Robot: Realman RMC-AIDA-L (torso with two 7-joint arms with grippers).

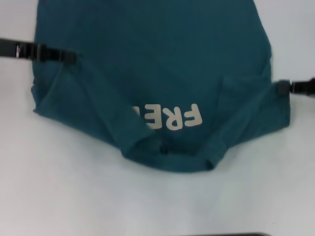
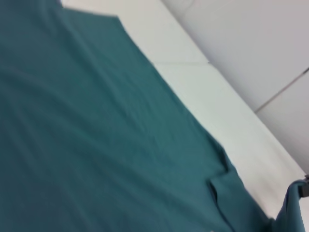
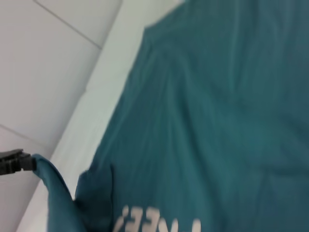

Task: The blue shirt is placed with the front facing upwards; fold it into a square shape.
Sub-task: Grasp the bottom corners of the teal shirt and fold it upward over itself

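The blue shirt (image 1: 157,73) lies front up on the white table (image 1: 69,196). Its collar (image 1: 167,155) points toward me and the off-white print (image 1: 170,117) reads upside down. My left gripper (image 1: 73,57) reaches in from the left and is shut on the shirt's left edge near the sleeve. In the right wrist view the left gripper (image 3: 21,162) holds that fabric (image 3: 53,188) raised. My right gripper (image 1: 281,87) is shut on the shirt's right edge. In the left wrist view the right gripper (image 2: 303,188) holds that fabric (image 2: 292,208) raised. The hem runs out of the head view at the top.
Bare white table shows in front of the collar and at both sides. The table's far edge (image 2: 251,111) borders a grey tiled floor (image 2: 251,43). A dark strip (image 1: 226,234) lies at the table's near edge.
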